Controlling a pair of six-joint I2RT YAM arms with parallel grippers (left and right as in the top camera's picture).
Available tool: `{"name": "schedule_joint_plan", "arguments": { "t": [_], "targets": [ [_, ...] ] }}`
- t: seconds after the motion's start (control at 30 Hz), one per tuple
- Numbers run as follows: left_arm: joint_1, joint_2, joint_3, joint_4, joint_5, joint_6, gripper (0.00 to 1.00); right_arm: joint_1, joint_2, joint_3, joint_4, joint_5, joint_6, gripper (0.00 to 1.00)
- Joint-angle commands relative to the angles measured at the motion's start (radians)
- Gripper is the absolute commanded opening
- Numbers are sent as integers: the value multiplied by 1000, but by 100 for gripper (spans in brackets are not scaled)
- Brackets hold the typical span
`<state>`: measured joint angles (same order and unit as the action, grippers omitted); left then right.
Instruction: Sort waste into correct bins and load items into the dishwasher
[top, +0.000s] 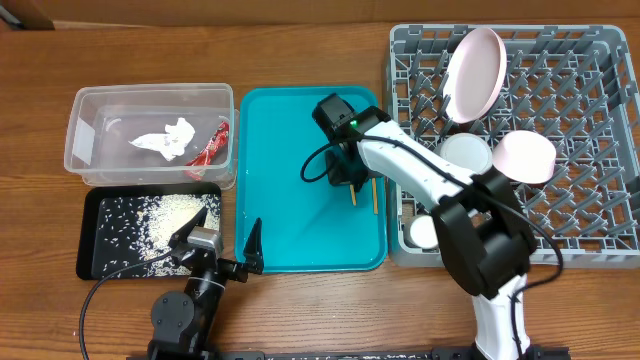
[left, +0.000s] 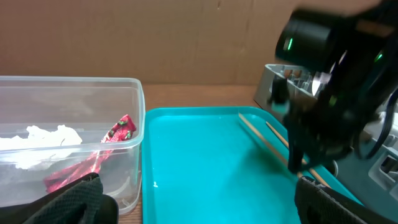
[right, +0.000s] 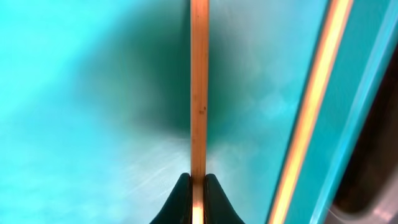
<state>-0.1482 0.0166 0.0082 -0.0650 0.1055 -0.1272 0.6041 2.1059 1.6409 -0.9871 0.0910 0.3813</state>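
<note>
My right gripper (top: 352, 188) is shut on one wooden chopstick (right: 199, 93) over the teal tray (top: 290, 215). The second chopstick (right: 314, 106) lies along the tray's right wall (top: 373, 196). My left gripper (top: 230, 228) is open and empty, raised at the teal tray's front-left corner (left: 199, 208). The clear tub (top: 85, 150) holds the white tissue (top: 165, 140) and red wrapper (top: 210, 146). The black tray (top: 100, 255) holds rice grains (top: 165, 215). The grey rack (top: 580, 140) holds the pink plate (top: 475, 70), pink bowl (top: 526, 158), grey-white bowl (top: 468, 152) and white cup (top: 422, 232).
The right arm (left: 336, 93) reaches across the teal tray's right side in the left wrist view. The tub's wall (left: 140, 124) stands just beyond my left gripper. Brown tabletop surrounds the trays.
</note>
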Motion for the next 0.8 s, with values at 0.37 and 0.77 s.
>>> {"name": "schedule_joint_plan", "arguments": {
  "t": [0.37, 0.77],
  "targets": [
    [4, -10, -3, -2, 15, 0, 100, -253, -197, 80, -8, 116, -151, 6],
    [4, -10, -3, -2, 15, 0, 100, -124, -233, 89, -57, 42, -145, 41]
  ]
}}
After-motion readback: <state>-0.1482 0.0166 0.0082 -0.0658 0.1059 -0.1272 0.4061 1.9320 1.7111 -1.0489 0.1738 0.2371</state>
